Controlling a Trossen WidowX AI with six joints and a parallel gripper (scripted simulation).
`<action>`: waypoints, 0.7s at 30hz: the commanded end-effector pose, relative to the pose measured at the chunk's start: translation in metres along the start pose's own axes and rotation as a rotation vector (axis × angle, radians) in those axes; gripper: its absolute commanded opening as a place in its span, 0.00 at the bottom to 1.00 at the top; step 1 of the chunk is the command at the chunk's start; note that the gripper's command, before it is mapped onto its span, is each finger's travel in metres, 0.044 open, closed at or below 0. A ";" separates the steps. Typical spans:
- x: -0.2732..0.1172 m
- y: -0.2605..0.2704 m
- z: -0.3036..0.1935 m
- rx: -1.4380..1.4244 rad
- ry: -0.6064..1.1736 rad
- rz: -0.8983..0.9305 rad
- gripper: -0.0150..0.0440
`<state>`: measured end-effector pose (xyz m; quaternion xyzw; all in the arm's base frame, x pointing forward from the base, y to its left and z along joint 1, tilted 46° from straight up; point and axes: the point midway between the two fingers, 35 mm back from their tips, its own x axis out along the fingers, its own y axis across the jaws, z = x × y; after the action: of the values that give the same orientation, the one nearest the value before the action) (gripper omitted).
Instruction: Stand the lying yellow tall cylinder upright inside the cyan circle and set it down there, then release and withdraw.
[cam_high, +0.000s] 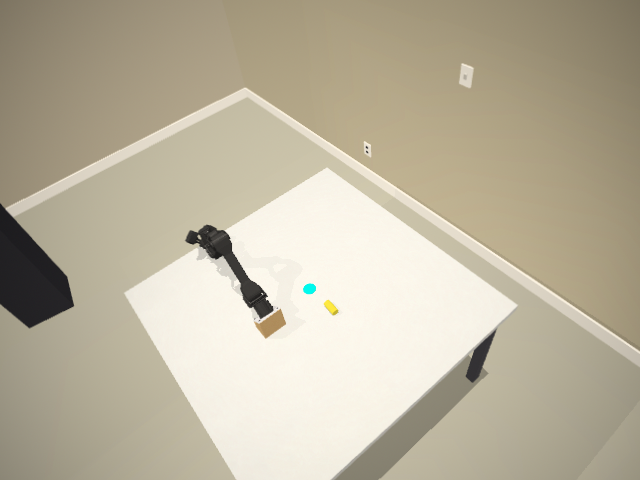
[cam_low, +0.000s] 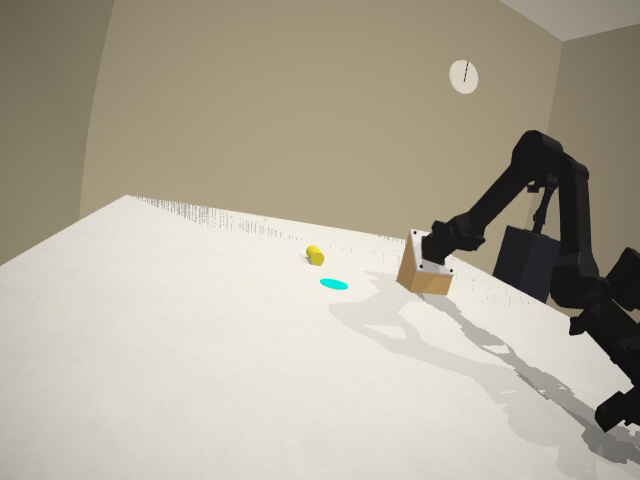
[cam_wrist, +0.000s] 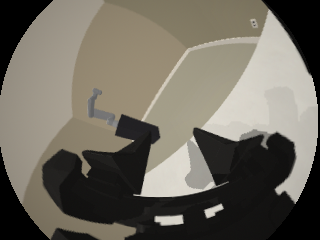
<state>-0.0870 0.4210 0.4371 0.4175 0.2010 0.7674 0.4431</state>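
The yellow cylinder (cam_high: 330, 307) (cam_low: 314, 255) lies on its side on the white table (cam_high: 392, 248) (cam_low: 155, 361). The cyan circle (cam_high: 309, 288) (cam_low: 333, 284) is a flat disc close beside it, with nothing on it. My gripper (cam_wrist: 172, 132) is open, with nothing between its fingers. It is far from the cylinder and circle, near the table edge behind the arm in the top view. In the exterior view it is at the right border, partly cut off. The cylinder and circle are not in the wrist view.
The arm's base stands on a wooden block (cam_high: 270, 324) (cam_low: 431, 279) to one side of the cylinder and circle. A dark box (cam_high: 36, 284) (cam_low: 527, 263) (cam_wrist: 135, 128) stands beyond the table edge. The arm's shadow falls across the table.
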 end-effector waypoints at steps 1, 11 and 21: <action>-0.008 -0.027 0.033 -0.093 -0.059 -0.068 0.78; -0.023 -0.080 0.077 -0.296 -0.071 -0.230 0.78; -0.046 -0.131 0.108 -0.475 -0.026 -0.410 0.78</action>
<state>0.0603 0.4428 0.3962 0.2933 0.1008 0.6940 0.6498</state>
